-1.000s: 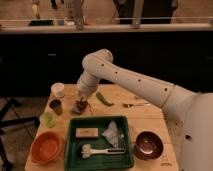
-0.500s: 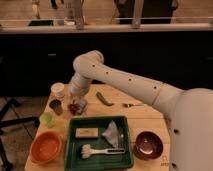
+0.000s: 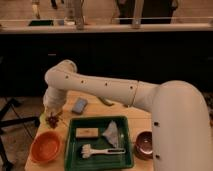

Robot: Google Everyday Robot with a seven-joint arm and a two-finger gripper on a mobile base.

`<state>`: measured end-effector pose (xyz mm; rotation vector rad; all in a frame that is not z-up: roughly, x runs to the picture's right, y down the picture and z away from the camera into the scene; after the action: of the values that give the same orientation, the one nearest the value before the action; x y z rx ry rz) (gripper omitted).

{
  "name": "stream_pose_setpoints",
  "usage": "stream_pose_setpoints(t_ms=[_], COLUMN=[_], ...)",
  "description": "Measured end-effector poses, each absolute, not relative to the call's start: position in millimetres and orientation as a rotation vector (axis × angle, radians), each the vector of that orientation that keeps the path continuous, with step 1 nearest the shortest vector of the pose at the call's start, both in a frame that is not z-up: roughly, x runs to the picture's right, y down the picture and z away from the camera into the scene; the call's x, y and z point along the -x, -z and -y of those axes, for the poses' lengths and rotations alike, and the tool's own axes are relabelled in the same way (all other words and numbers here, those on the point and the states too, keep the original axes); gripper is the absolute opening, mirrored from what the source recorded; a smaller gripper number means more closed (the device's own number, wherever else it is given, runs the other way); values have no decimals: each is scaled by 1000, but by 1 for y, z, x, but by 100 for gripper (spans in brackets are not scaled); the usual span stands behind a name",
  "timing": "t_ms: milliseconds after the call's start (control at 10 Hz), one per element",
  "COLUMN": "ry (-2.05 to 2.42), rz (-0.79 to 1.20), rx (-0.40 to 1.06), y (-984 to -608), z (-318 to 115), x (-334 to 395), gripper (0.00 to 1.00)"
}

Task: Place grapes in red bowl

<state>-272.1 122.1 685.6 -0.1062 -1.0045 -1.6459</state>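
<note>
Dark grapes (image 3: 52, 120) hang gripped in the hand (image 3: 52, 116), above and beside the red bowl (image 3: 45, 147).

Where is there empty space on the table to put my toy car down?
Bare wood shows on the table behind the green tray, between the blue sponge and the arm. The left side is crowded: the gripper hangs with the grapes just above the red bowl. The dark bowl fills the right edge.

No readable text, label, brand, number or sign appears anywhere.
</note>
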Motion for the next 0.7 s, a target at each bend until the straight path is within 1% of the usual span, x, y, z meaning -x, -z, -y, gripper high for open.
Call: stream_pose_setpoints(t_ms=[400, 700], ry=[1692, 1722], rz=[1063, 1110], rx=[116, 129], y=[-666, -665], z=[-184, -209], x=[306, 327], gripper=[0, 0])
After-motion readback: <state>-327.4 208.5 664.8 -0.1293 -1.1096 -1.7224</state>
